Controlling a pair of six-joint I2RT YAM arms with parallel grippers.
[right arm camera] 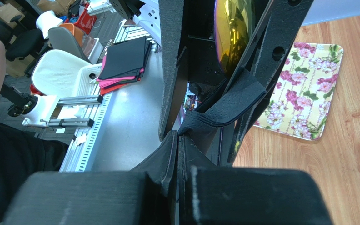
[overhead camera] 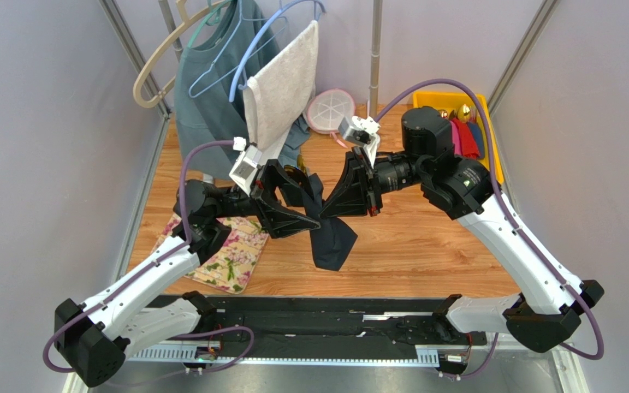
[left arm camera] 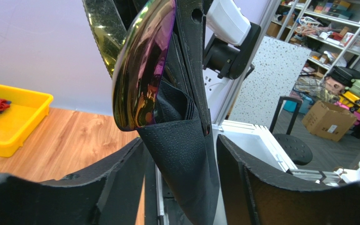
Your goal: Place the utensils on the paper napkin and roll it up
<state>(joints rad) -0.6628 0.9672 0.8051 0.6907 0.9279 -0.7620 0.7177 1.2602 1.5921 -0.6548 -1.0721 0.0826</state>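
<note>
One thin black paper napkin (overhead camera: 334, 241), one spoon with an iridescent purple-pink bowl (left arm camera: 142, 75), one floral mat (overhead camera: 236, 258), one yellow plastic bin (overhead camera: 434, 100), four clothes hangers (overhead camera: 141, 90), one beige towel (overhead camera: 281, 90).

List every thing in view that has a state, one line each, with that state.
paper napkin, wrapped round cutlery, held off the table.
spoon, bowl sticking out of napkin.
left gripper, open, jaws astride the napkin.
right gripper, shut on the napkin.
floral mat, flat on the table.
</note>
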